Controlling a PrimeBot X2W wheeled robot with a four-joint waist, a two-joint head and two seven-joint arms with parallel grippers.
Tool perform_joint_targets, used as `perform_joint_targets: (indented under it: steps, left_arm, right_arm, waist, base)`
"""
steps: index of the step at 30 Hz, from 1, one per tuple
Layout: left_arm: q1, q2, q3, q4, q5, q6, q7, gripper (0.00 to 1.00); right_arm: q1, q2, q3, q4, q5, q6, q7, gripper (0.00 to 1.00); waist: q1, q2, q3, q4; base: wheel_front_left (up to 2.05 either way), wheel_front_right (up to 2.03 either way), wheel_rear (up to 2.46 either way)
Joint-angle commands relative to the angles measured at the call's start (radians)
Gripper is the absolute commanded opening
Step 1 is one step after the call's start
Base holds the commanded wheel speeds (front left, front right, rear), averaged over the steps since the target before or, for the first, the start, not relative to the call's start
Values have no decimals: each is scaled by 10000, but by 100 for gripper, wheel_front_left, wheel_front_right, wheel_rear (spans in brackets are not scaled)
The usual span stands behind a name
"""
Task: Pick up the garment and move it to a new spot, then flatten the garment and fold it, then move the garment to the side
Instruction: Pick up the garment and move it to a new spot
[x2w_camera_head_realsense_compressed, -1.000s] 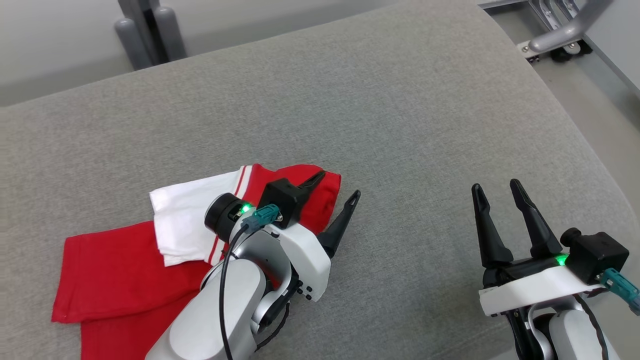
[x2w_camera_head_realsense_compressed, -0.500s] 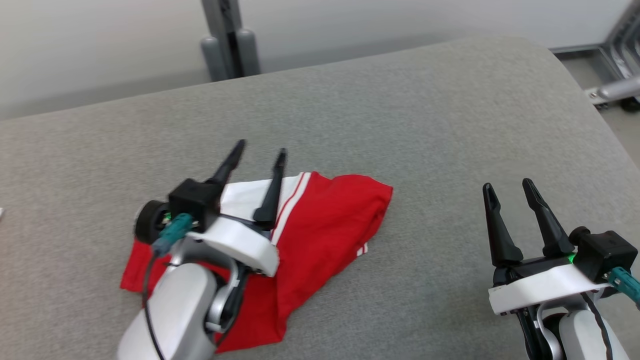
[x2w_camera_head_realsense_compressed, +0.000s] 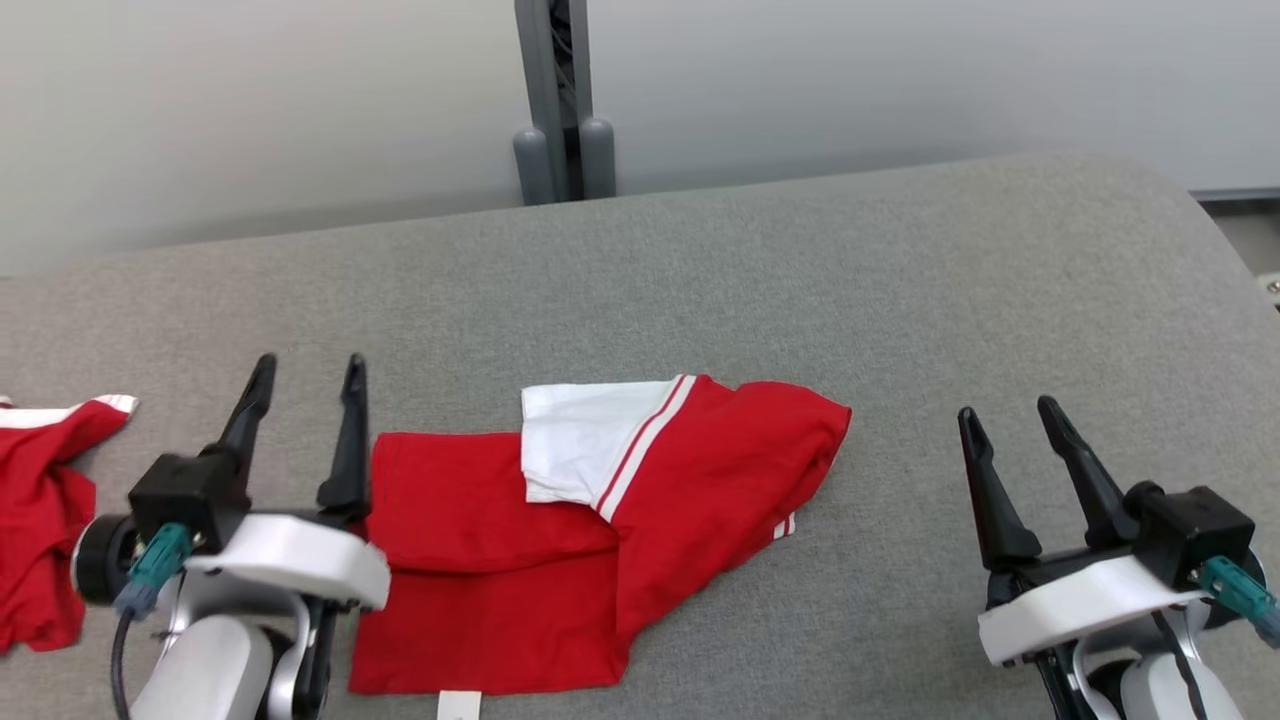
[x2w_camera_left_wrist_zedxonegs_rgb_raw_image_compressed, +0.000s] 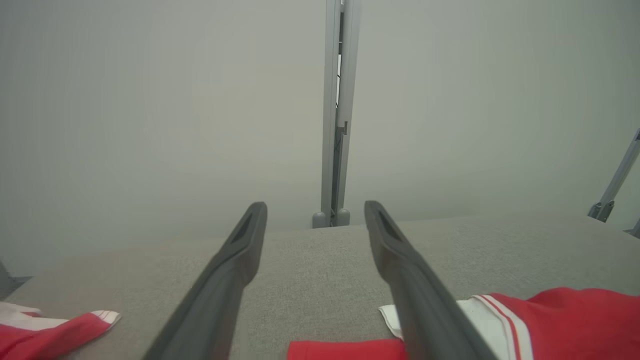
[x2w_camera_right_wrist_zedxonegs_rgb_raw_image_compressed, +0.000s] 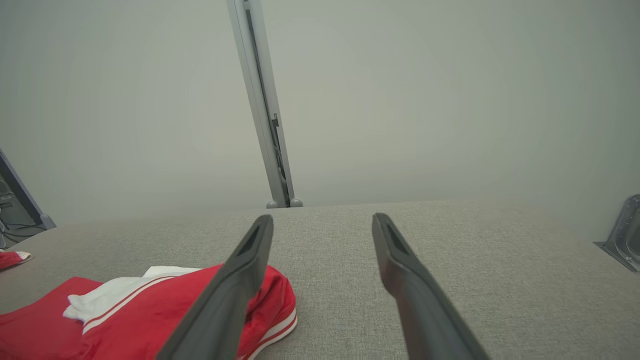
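The garment (x2w_camera_head_realsense_compressed: 500, 560) is red with a white, red-striped part folded over its top, and it lies in a flat bundle on the grey padded table (x2w_camera_head_realsense_compressed: 800, 260). My left gripper (x2w_camera_head_realsense_compressed: 308, 368) stands open just left of the garment's left edge, fingers pointing away from me, with nothing between them. My right gripper (x2w_camera_head_realsense_compressed: 1007, 412) is open well to the right of the garment, also holding nothing. In the left wrist view the garment (x2w_camera_left_wrist_zedxonegs_rgb_raw_image_compressed: 550, 325) lies beside the right finger of the left gripper (x2w_camera_left_wrist_zedxonegs_rgb_raw_image_compressed: 315, 210). In the right wrist view the garment (x2w_camera_right_wrist_zedxonegs_rgb_raw_image_compressed: 125, 315) lies to the left of the right gripper (x2w_camera_right_wrist_zedxonegs_rgb_raw_image_compressed: 322, 220).
A second red and white cloth (x2w_camera_head_realsense_compressed: 40, 520) lies at the table's left edge. A grey post (x2w_camera_head_realsense_compressed: 560, 100) stands behind the table against a pale wall. The table rounds off at the far right (x2w_camera_head_realsense_compressed: 1200, 230). A small white tag (x2w_camera_head_realsense_compressed: 458, 705) sits at the near edge.
The head camera has swung, so the whole picture shifted. My left gripper has come off the garment and now stands to its left, still open. The right gripper has shifted a little.
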Motion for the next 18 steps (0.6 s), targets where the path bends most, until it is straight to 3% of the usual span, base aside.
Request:
perform_joint_targets:
  steps: [1, 7, 18]
  left_arm:
    - [371, 204, 128, -238, -8, 173, 48, 100]
    - [1553, 678, 262, -1398, 73, 633, 364, 100]
    - [2743, 791, 322, -2458, -46, 1150, 681, 100]
  right_arm:
    - [221, -67, -83, -80, -109, 3, 113, 100]
    - [627, -110, -77, -370, -258, 3, 431, 100]
    - [1234, -109, -141, -763, -311, 3, 752, 100]
  waist:
    - [0, 0, -226, 149]
    - [0, 0, -415, 251]
    - [0, 0, -804, 300]
  base:
    - [0, 0, 0]
    - [0, 0, 0]
    - [0, 0, 0]
